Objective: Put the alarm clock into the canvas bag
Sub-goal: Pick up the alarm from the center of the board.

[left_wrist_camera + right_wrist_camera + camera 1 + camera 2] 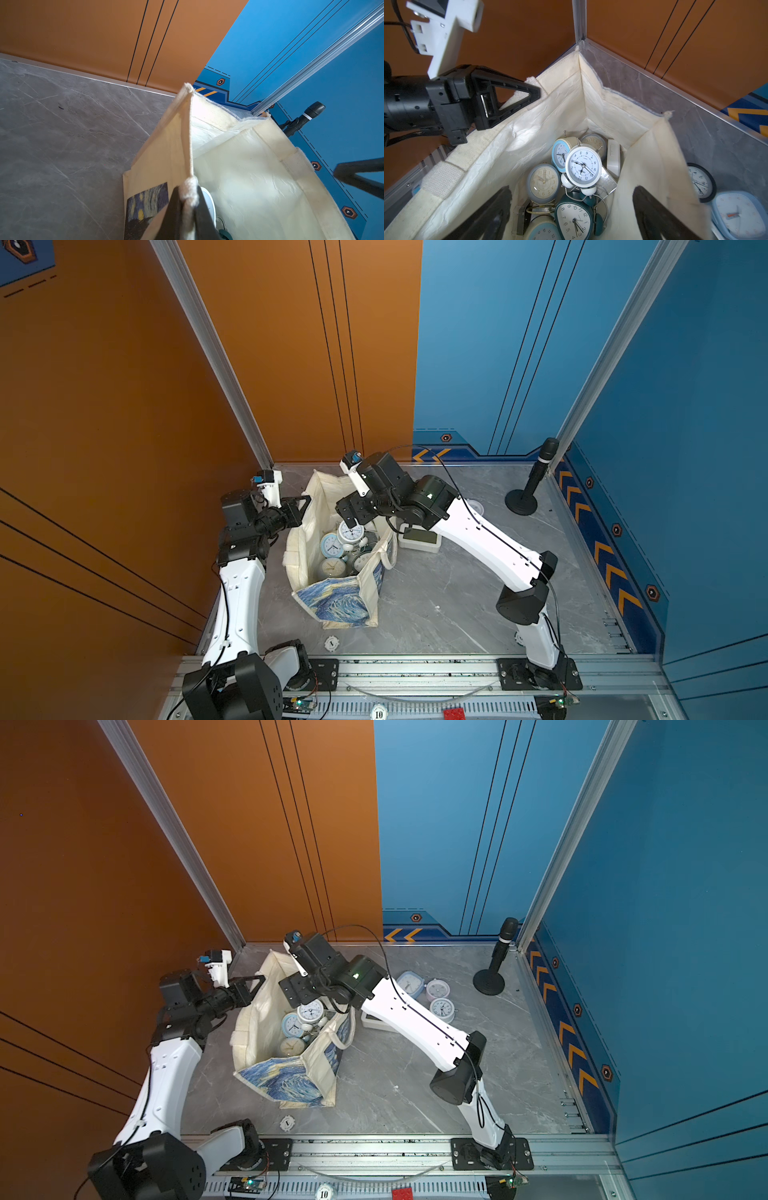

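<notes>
Left gripper (536,94) clamped on canvas bag (332,601) rim, mouth held open. Right gripper (572,189) wide, empty, over mouth; alarm clock (583,166) atop pile (544,182) inside. We'd lift right straight up, clear of cloth.

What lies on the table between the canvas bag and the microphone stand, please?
Three small alarm clocks and a white box lie there, seen in a top view.
</notes>
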{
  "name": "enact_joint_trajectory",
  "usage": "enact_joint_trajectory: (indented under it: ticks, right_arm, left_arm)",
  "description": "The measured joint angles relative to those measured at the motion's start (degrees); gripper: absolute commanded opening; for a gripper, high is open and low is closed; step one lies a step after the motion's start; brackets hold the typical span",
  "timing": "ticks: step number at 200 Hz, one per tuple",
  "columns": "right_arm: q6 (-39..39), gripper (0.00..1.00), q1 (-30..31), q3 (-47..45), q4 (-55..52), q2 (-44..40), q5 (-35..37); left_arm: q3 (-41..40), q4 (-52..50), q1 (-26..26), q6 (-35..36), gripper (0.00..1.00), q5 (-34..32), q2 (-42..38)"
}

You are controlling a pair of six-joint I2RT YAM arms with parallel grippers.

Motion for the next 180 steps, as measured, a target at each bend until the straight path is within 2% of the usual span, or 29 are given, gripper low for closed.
enact_joint_trajectory:
  ticks: [84, 127, 180]
  right_arm:
    - [-0.6, 0.93, -7.2, -14.5, 0.1, -13.0, 7.2]
    - [-0.6, 0.92, -14.1, -25.9, 1.0, -17.7, 6.5]
    - [-1.7, 0.92, -22.4, -39.9, 4.1, -19.3, 1.3]
  left_arm:
    - [0.0, 0.0, 0.4, -0.1, 0.0, -0.4, 0.0]
    - [0.0, 0.0, 1.1, -0.2, 0.0, -0.7, 0.1]
    - [0.0, 0.0, 1.1, -0.2, 0.0, -0.7, 0.1]
